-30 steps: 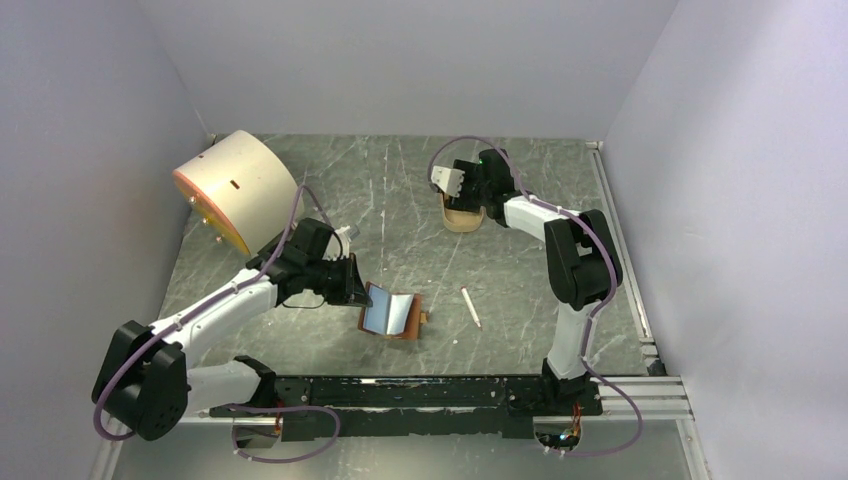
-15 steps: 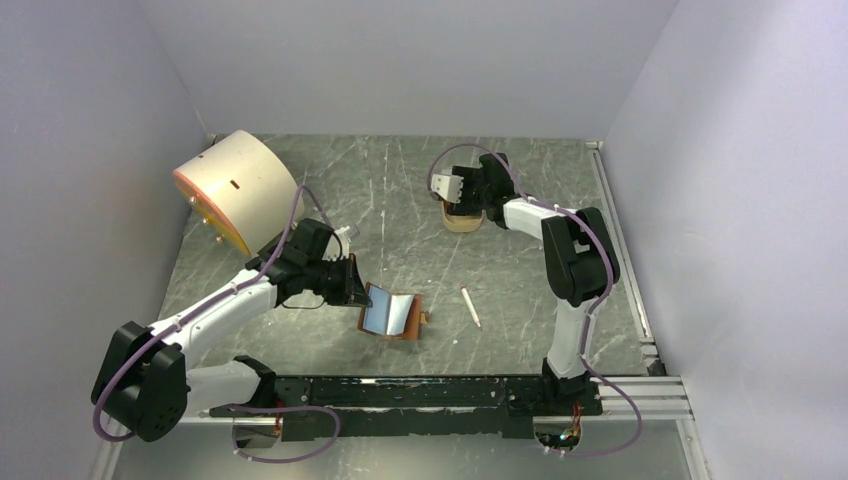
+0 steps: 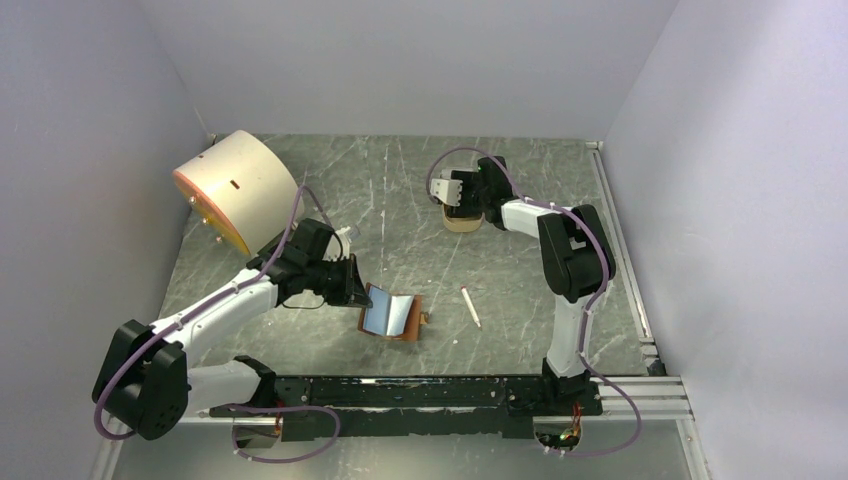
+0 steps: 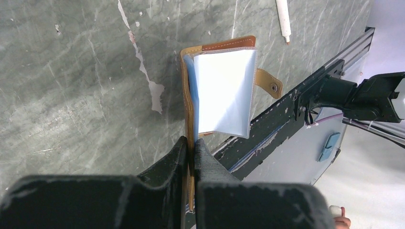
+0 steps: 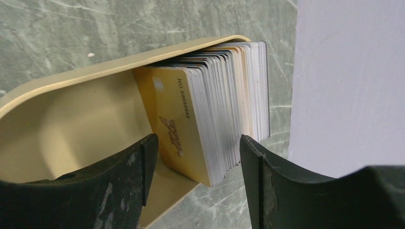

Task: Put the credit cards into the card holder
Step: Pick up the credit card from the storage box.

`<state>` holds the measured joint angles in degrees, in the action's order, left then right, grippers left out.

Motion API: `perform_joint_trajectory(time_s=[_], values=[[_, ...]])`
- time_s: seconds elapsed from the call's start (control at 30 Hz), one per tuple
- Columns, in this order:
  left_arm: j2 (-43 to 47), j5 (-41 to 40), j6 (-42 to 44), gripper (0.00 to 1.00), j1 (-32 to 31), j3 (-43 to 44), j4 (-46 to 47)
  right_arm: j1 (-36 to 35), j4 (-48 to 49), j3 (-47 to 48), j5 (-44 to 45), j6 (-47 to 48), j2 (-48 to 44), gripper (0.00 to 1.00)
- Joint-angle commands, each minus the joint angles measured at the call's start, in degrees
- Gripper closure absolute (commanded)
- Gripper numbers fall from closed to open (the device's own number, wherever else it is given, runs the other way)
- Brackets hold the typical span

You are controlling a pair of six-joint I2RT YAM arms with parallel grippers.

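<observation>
The card holder [image 3: 392, 313], a brown leather wallet with a light blue inside, stands open on the table near the front. My left gripper [image 3: 354, 287] is shut on its brown left flap; in the left wrist view the flap edge runs between the black fingers [image 4: 177, 157] up to the card holder [image 4: 224, 86]. At the back, my right gripper [image 3: 458, 196] hangs open over a tan tray [image 3: 464, 222]. In the right wrist view a stack of credit cards [image 5: 217, 109], a gold one in front, stands on edge in the tray [image 5: 71, 129]. My right gripper [image 5: 197, 143] straddles the stack, with gaps on both sides.
A big cream drum [image 3: 236, 186] lies at the back left. A thin white pen-like stick [image 3: 470, 306] lies right of the card holder and also shows in the left wrist view [image 4: 282, 19]. The black rail [image 3: 400, 392] runs along the front edge. Pale walls enclose the table.
My right gripper has moved slightly lower over the tray, its jaws a little narrower. The left arm and the card holder have not moved.
</observation>
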<state>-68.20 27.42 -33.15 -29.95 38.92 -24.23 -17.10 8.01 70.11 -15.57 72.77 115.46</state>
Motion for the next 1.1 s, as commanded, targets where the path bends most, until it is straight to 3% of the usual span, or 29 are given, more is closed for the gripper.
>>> perform_joint_trajectory(time_s=[0.0,1.07], values=[[0.5,1.8,0.8,0.91,-0.1,-0.3,1.2,0.6,3.4,0.3,0.2,0.4,0.1,0.34],[0.8,1.9,0.6,0.91,0.0,-0.5,1.8,1.4,2.8,2.2,-2.3,-1.1,-2.9,0.59]])
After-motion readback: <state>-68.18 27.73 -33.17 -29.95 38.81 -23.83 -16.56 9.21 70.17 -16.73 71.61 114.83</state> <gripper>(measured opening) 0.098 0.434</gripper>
